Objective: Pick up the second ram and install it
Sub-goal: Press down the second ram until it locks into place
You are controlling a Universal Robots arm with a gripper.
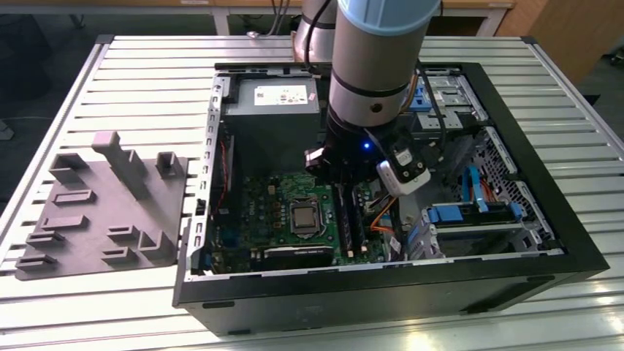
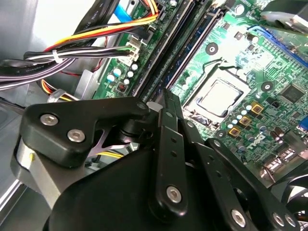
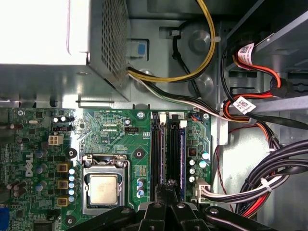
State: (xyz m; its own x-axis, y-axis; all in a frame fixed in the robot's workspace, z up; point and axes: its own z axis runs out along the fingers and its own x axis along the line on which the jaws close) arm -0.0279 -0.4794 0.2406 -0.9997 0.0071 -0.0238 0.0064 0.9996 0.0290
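At the exterior view's left, a grey tray (image 1: 98, 212) lay on the slatted table (image 1: 146, 73), just beside the open computer case (image 1: 390, 281). Inside the case the green motherboard (image 1: 253, 212) lay flat, with the processor socket (image 3: 102, 185) left of the black memory slots (image 3: 156, 149).

The arm reached down into the case, and the gripper (image 3: 168, 185) hung directly over those slots. In both wrist views its fingers (image 2: 166, 103) were drawn together to a narrow tip, with nothing visible between them.

The second ram (image 3: 171, 149) seemed to be the thin dark strip standing on edge in the slot under that tip, though I could not tell it surely from its neighbour with the bluish edge. It stood upright, with its long axis running far to near along the slot, parallel to the other slots. Its gold edge would point down into the slot, out of sight.

To seat the board well, the press should probably come straight down, centred over the board's thin top edge, so that both ends sink evenly. A push off to one side could tilt the board or slip onto the next slot.

Right of the slots, bundled cables (image 3: 269, 178) ran close by, a possible snag.
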